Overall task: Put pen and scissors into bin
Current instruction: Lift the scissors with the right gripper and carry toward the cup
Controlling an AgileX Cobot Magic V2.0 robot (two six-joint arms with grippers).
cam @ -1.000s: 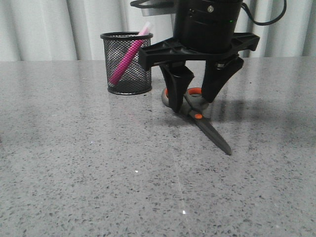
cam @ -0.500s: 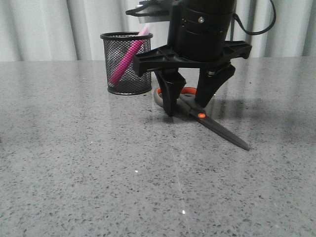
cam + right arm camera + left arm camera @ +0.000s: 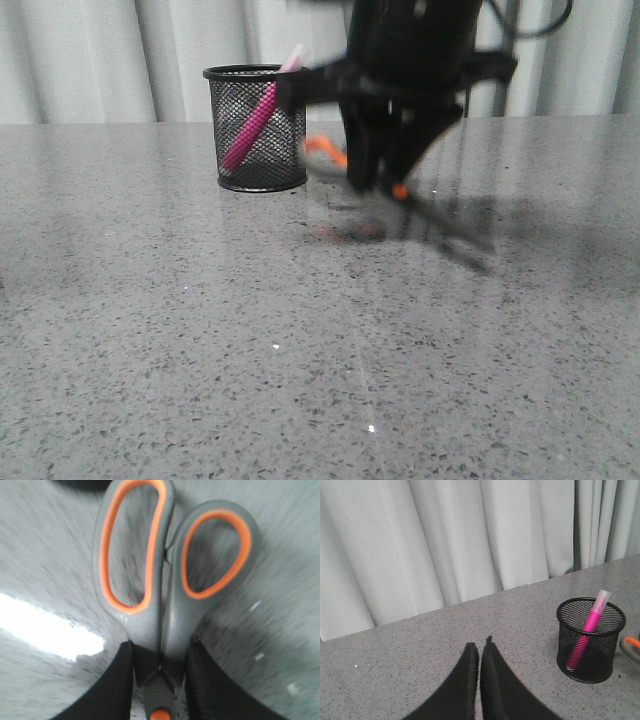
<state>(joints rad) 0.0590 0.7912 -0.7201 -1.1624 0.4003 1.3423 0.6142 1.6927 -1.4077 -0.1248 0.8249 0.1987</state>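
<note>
The black mesh bin (image 3: 257, 127) stands at the back of the grey table, and the pink pen (image 3: 256, 113) leans inside it with its whitish cap above the rim. In the left wrist view the bin (image 3: 590, 640) and pen (image 3: 588, 630) show too. My right gripper (image 3: 383, 178) is shut on the scissors (image 3: 412, 196), lifted off the table and blurred, just right of the bin. Its fingers (image 3: 120, 680) clamp the grey shanks of the scissors (image 3: 165, 580) just above the orange pivot. My left gripper (image 3: 480, 647) is shut and empty over bare table, away from the bin.
Pale curtains (image 3: 120, 60) hang behind the table's far edge. The grey speckled tabletop (image 3: 300, 350) stretches wide in front of the bin and the gripper. An orange handle loop of the scissors (image 3: 631, 645) peeks in at the edge of the left wrist view.
My right gripper has closed on the scissors and raised them off the table; the handles have moved up and toward the bin. Pen and bin have not moved.
</note>
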